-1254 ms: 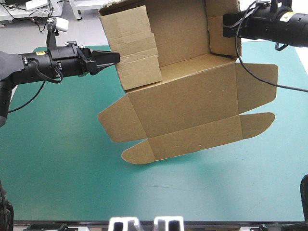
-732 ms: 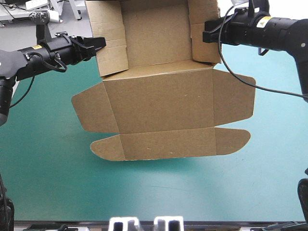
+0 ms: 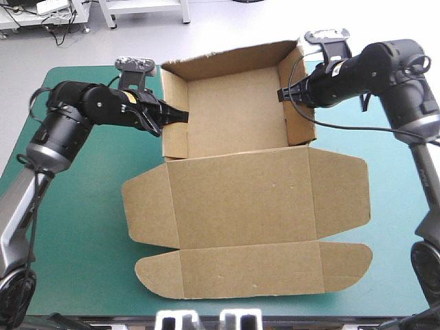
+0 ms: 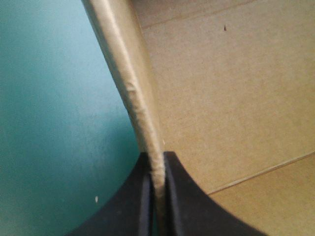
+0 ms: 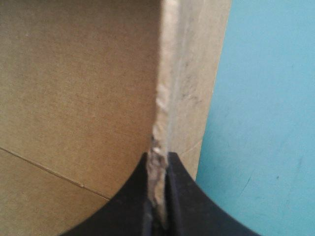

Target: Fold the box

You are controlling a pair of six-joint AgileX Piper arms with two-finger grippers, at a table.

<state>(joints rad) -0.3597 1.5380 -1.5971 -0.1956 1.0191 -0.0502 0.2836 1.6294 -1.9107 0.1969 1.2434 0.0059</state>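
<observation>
My left gripper [image 3: 180, 115] is nipped onto the left side wall [image 3: 174, 141] of the brown box [image 3: 234, 110], about midway along that wall's top edge. In my left wrist view my two black fingers [image 4: 187, 196] are all but closed. The thin edge of the board is pinched between them and runs on ahead from the tips. To one side of that edge I see the inside of the box, to the other the teal-green cover [image 3: 75, 227].

My right gripper [image 3: 283, 93] has the same kind of hold on the right side wall [image 3: 300, 127], about midway along it. One finger is inside the tray and one outside, with only the board's worn edge between them.

The box is held above the table as an open tray in the far half, with its back and side walls standing. It lies between my two grippers. Its lid [image 3: 240, 199] hangs above the cover, spread toward the near edge, with a side flap at each end. Beyond the lid the long tuck flap [image 3: 251, 271], with rounded ends, reaches nearly to the near edge of the table.
</observation>
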